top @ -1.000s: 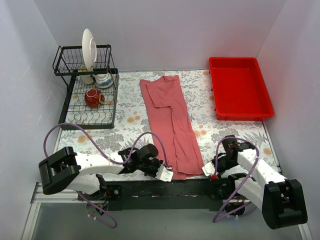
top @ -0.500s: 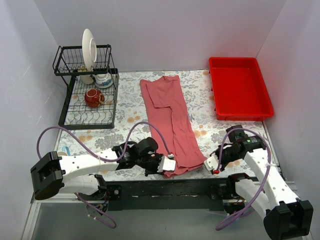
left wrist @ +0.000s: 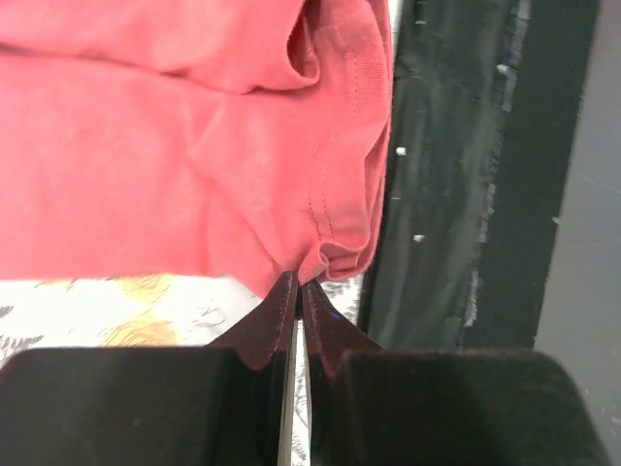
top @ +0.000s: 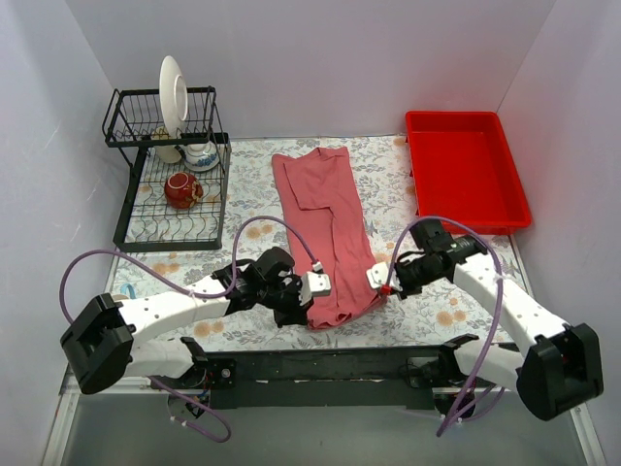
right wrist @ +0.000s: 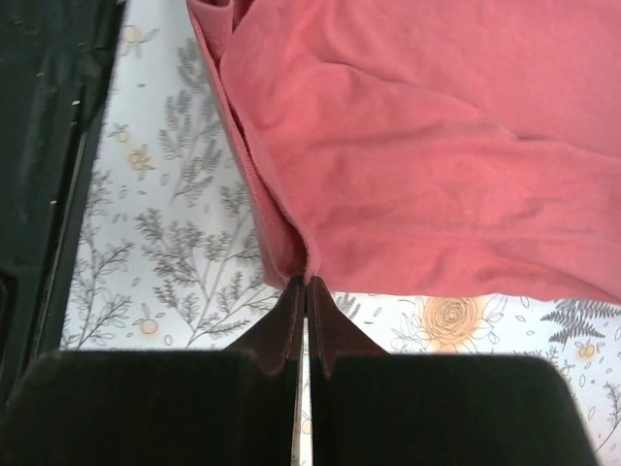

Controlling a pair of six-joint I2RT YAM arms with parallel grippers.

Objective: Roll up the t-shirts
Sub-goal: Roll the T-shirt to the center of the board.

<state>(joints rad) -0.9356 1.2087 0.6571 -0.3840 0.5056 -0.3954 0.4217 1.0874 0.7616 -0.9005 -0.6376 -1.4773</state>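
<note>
Both claws have moved away from the near edge of the counter [top: 243, 228] and pulled the bottom of the t-shirt [top: 325, 209] along with them. The shirt looks shorter now, and its near end is bunched up and turned over.

The t-shirt is soft and dusty red. It is folded into a long, thin strip that lies in the middle of the flowery counter, with one end far away and one end near the arms. It has soft wrinkles, and one short sleeve shows near the far end.

The left claw [top: 315, 284] is pinched shut on the near left corner of the shirt. From the left wrist, the claw [left wrist: 298, 291] grips the stitched hem, which curls in a small fold. The right claw [top: 378, 279] is pinched shut on the near right corner. From the right wrist, that claw [right wrist: 306, 289] holds the folded edge tight.

A red tray [top: 466, 170] sits at the far right. A dish rack [top: 170, 209] sits at the far left, with a white plate [top: 173, 92] and a red cup [top: 181, 189] in it.
</note>
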